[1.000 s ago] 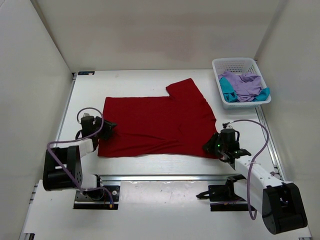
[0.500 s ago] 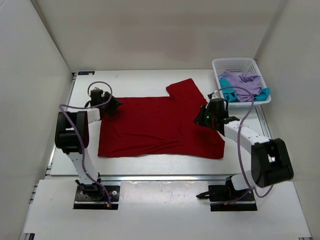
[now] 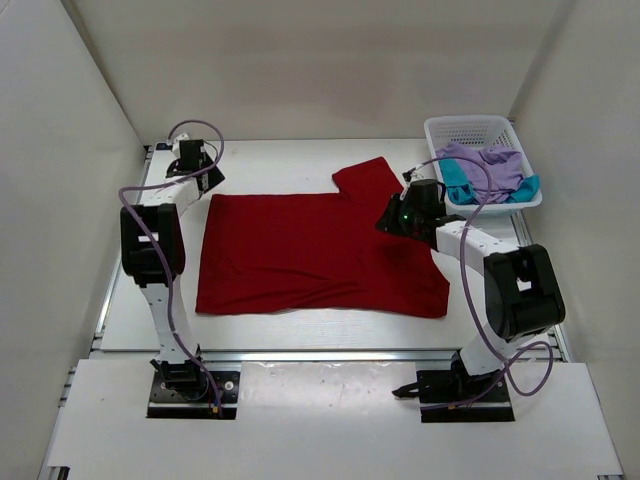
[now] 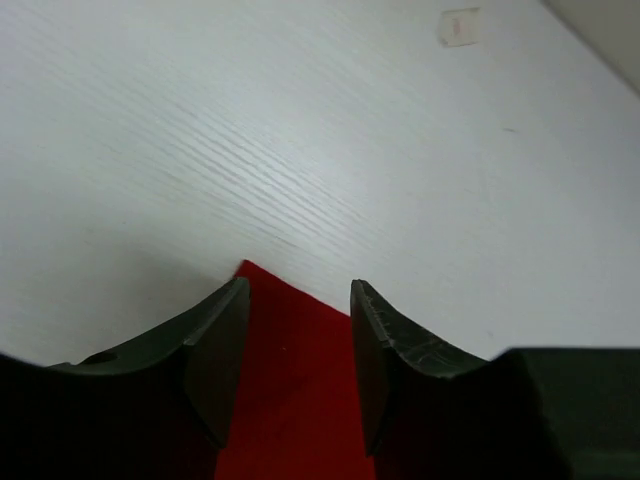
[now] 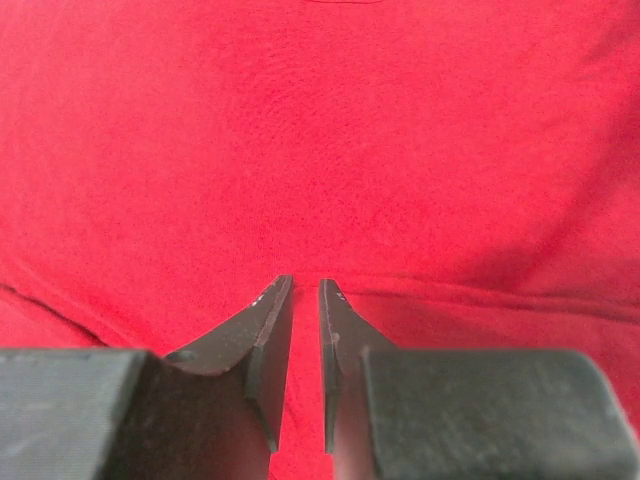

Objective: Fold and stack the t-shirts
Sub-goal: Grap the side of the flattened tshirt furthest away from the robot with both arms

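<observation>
The left tool (image 4: 297,288) is held with its jaws apart, the far left corner of the dark red t-shirt (image 3: 310,250) lying between them on the white counter (image 3: 280,160). The right tool (image 5: 303,282) is poised with its jaws nearly together, a slim gap left between them, low over the shirt's right side by a crease; whether cloth is pinched cannot be told. The red shirt is spread flat at mid-counter. The lavender t-shirt (image 3: 490,168) and the teal t-shirt (image 3: 455,180) are bundled in the white basket (image 3: 482,125) at the far right corner.
</observation>
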Controlling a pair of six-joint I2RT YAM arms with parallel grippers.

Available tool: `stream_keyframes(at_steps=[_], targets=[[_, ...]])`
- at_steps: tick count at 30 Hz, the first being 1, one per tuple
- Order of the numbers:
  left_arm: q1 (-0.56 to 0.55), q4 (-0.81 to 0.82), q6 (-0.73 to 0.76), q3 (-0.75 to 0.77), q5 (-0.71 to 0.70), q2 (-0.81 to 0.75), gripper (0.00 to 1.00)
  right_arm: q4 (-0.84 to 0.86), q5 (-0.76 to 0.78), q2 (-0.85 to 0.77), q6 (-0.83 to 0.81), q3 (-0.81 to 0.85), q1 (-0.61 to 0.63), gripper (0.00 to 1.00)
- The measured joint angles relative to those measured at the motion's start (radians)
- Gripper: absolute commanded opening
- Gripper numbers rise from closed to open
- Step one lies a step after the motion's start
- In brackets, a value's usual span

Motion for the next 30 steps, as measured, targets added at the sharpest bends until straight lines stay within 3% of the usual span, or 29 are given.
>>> stream_keyframes(at_steps=[7, 14, 17, 19, 22, 26, 28, 30], targets=[[0.011, -0.156, 0.079, 0.103, -0.032, 0.122, 0.57, 0.029, -0.042, 0.054, 0.003, 0.040, -0.009, 0.15], [0.004, -0.304, 0.133, 0.303, -0.032, 0.232, 0.60, 0.056, -0.064, 0.055, 0.007, 0.041, -0.007, 0.16], [0.000, -0.343, 0.141, 0.331, -0.021, 0.241, 0.48, 0.061, -0.068, 0.055, 0.011, 0.041, -0.008, 0.15], [-0.001, -0.377, 0.150, 0.368, -0.015, 0.256, 0.46, 0.064, -0.071, 0.055, 0.015, 0.041, -0.010, 0.15], [-0.003, -0.397, 0.156, 0.406, -0.013, 0.281, 0.45, 0.065, -0.079, 0.055, 0.018, 0.041, -0.018, 0.16], [-0.001, -0.411, 0.158, 0.400, -0.012, 0.282, 0.53, 0.060, -0.080, 0.055, 0.018, 0.064, -0.039, 0.16], [-0.001, -0.419, 0.161, 0.400, -0.013, 0.282, 0.53, 0.058, -0.081, 0.055, 0.019, 0.084, -0.050, 0.16], [-0.001, -0.425, 0.162, 0.400, -0.013, 0.282, 0.46, 0.058, -0.085, 0.055, 0.019, 0.103, -0.057, 0.17]])
